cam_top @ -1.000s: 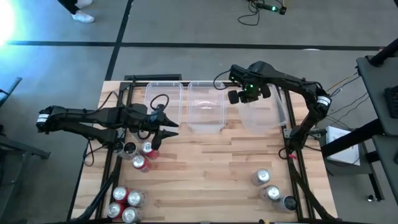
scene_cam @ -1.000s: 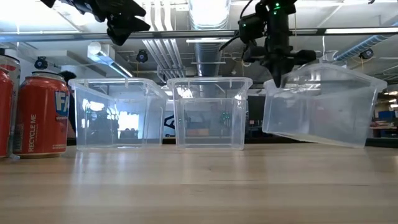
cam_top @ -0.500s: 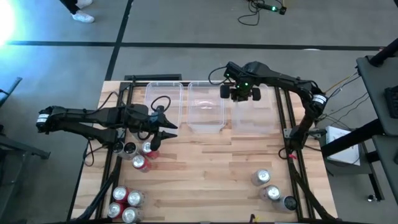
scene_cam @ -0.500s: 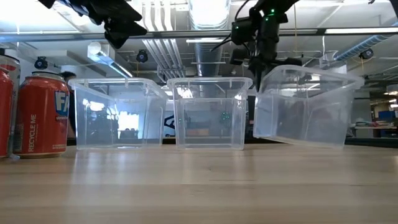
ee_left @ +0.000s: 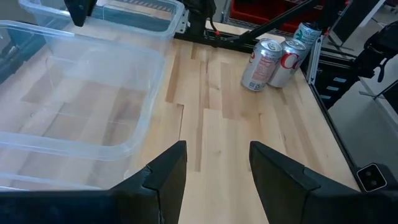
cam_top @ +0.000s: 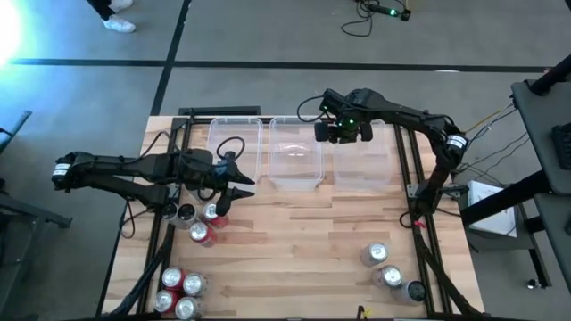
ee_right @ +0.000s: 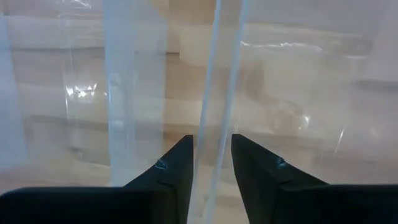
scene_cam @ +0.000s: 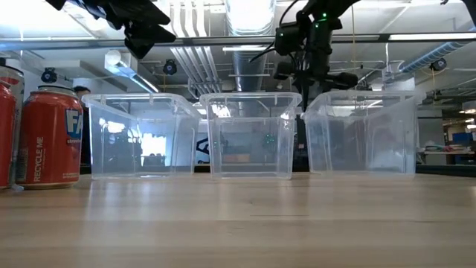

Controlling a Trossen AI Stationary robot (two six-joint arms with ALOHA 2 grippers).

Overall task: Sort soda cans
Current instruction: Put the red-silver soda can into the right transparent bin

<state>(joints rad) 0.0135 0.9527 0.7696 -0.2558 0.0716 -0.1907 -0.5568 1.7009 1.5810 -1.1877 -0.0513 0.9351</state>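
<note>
A: So where's everything sitting? The soda cans are in three clusters on the tabletop [cam_top: 294,232]: a few red and dark ones [cam_top: 202,223] right under the left pincer [cam_top: 234,189], a red/silver bunch [cam_top: 179,292] at the near left corner, and silver ones [cam_top: 384,266] near the right edge. None in the bins yet, as far as I can tell.

B: Yeah. The right pincer [cam_top: 341,132] is over at the right bin [cam_top: 361,165], its two fingers straddling the bin's thin clear wall [ee_right: 214,81]. There's a narrow gap between them, and I can't tell if it's actually pinching the wall or just letting go.

A: The left one hovers, parted a bit, nothing between its fingers [ee_left: 165,177]. How do you reckon the cans handle?

B: Probably light if empty, thin metal, so easy to dent if squeezed hard. Smooth painted sides, a bit slippery, and they'll roll if tipped. I'd take one around the middle of the body, fingers on opposite sides, coming from above.

A: They're packed touching, though. The outermost can looks like the safest first pick.
</note>
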